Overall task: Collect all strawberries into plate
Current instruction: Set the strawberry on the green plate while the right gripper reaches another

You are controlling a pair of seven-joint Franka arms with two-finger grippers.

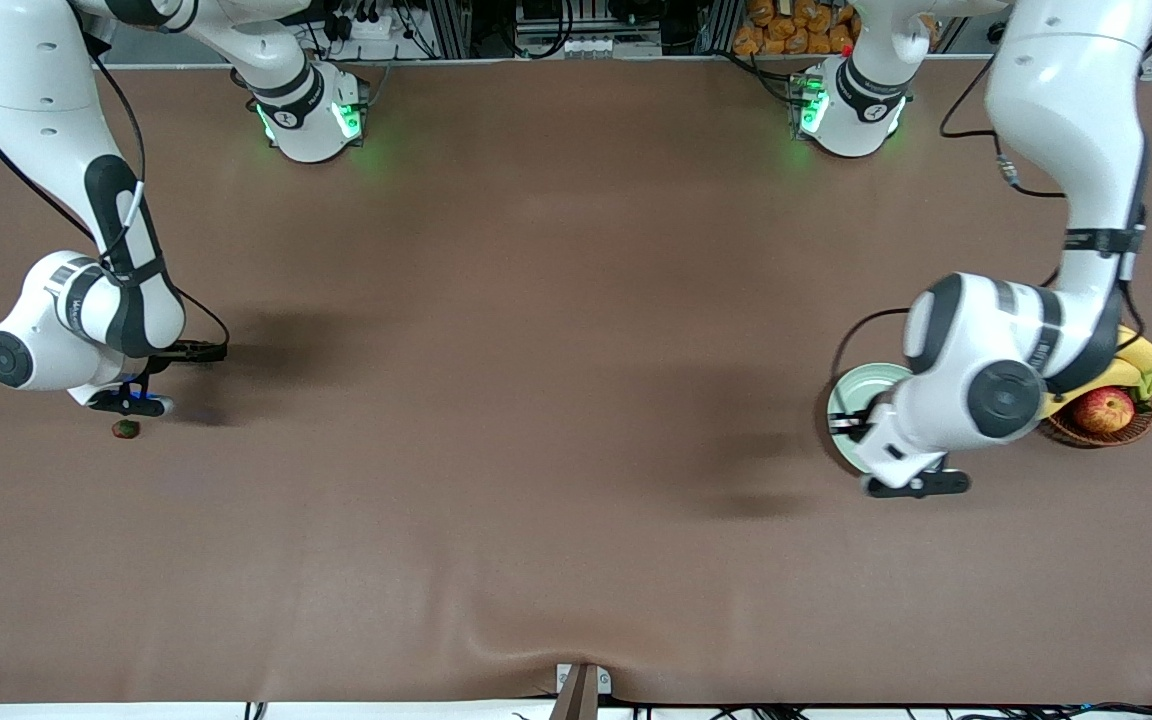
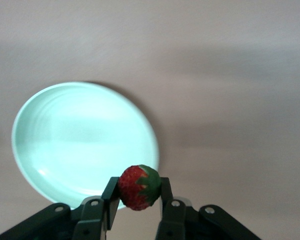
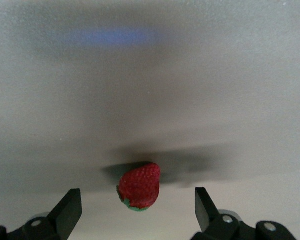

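The left gripper [image 2: 138, 194] [image 1: 916, 485] is shut on a red strawberry [image 2: 139, 187] with a green leafy cap and holds it in the air at the edge of the pale mint-green plate [image 2: 85, 140] [image 1: 858, 392], which looks bare inside. The arm covers much of the plate in the front view. At the right arm's end of the table, another strawberry [image 3: 140, 186] [image 1: 125, 429] lies on the brown cloth. The right gripper [image 3: 138, 206] [image 1: 131, 403] hangs low over it, open, one finger on each side and neither touching it.
A brown wicker basket [image 1: 1101, 428] with an apple [image 1: 1104, 409] and bananas [image 1: 1131, 362] stands beside the plate at the left arm's end of the table. A brown cloth [image 1: 556, 400] covers the table and wrinkles near its front edge.
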